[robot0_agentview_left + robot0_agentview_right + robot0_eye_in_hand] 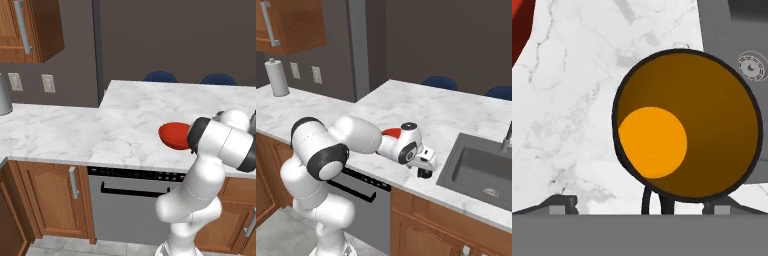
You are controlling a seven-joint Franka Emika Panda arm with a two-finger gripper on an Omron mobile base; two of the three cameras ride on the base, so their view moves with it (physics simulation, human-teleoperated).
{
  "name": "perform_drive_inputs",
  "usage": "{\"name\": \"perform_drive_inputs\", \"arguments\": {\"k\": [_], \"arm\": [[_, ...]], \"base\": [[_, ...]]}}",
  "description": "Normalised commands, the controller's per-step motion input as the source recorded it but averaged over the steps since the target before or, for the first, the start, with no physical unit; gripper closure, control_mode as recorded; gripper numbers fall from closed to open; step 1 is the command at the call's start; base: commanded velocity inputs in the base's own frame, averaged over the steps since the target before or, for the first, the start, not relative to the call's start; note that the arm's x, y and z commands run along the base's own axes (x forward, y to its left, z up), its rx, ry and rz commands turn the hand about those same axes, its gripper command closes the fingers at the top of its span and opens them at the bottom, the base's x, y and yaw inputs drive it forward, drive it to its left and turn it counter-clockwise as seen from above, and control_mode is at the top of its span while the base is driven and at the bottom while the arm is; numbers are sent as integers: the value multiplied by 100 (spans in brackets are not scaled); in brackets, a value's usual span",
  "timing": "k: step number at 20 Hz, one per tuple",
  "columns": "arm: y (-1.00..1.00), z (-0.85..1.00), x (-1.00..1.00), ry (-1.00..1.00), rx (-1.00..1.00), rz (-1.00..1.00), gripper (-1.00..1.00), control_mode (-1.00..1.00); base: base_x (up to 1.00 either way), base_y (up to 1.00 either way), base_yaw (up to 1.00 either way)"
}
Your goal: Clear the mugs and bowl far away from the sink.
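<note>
Work barely begun: the end effector (425,172), fingers spread wide and holding nothing, hangs directly above the black mug (687,125) beside the sink (478,170), while the red bowl (175,135) sits nearby on the desk (75,132), uncleared.

We see black mug (687,125) directly under gripper (425,173), on counter (421,112) strip between bowl (391,132) and sink (481,170). Bowl close on one side, basin edge just beside on other. Faucet (505,137) stands at far sink side. Counter behind bowl wide and free.
</note>
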Motion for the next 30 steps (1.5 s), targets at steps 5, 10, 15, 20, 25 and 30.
{"name": "perform_drive_inputs", "arguments": {"k": [5,10,15,20,25,30], "arm": [[11,0,5,0,0,-4,-100,-100],[-3,-1,0,0,0,0,-100,-100],[-10,-1,0,0,0,0,-100,-100],[-6,0,15,0,0,0,-100,-100],[-17,0,8,0,0,0,-100,-100],[-23,-1,0,0,0,0,-100,-100]], "base": [[0,0,0],[0,0,0],[0,0,0],[0,0,0],[0,0,0],[0,0,0]]}}
